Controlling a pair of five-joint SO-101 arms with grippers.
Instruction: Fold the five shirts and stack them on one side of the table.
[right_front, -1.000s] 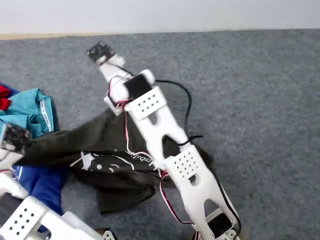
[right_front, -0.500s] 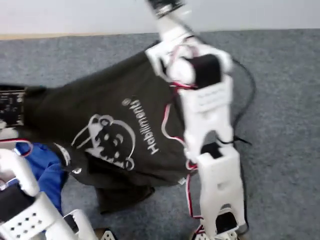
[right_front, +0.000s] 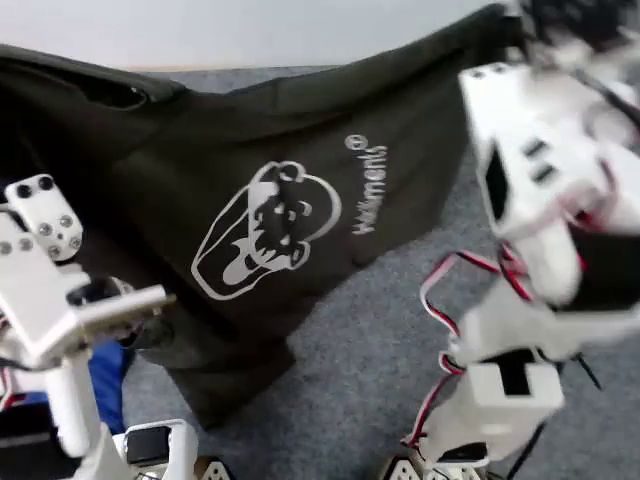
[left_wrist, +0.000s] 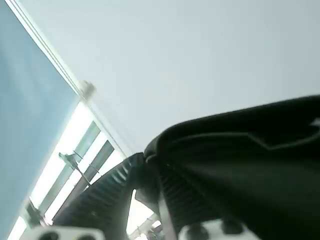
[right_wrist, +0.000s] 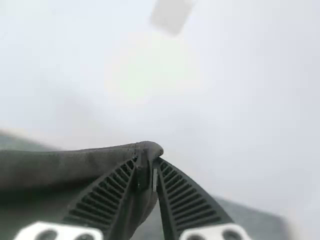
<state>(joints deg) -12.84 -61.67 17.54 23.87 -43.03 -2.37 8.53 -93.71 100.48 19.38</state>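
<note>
The dark shirt (right_front: 300, 150) runs off the left edge of the high view, so that end is cut off; its opposite corner is lost behind the right arm (right_front: 540, 190), which is itself blurred; the lettering beside the print reads 'Habiliments'; a blue cloth (right_front: 105, 385) is mostly hidden behind the left arm (right_front: 40, 300) and the shirt's lower hem; what lies beneath the raised shirt can't be made out.

In the left wrist view the left fingers (left_wrist: 107, 197) are cut off at their bases, and the fold they pinch is hidden between them; the shirt leaves the picture at its edge.

In the right wrist view the right fingers (right_wrist: 190, 200) hide the cloth they clamp; a pale patch (right_wrist: 170, 15) behind is too blurred to identify.
</note>
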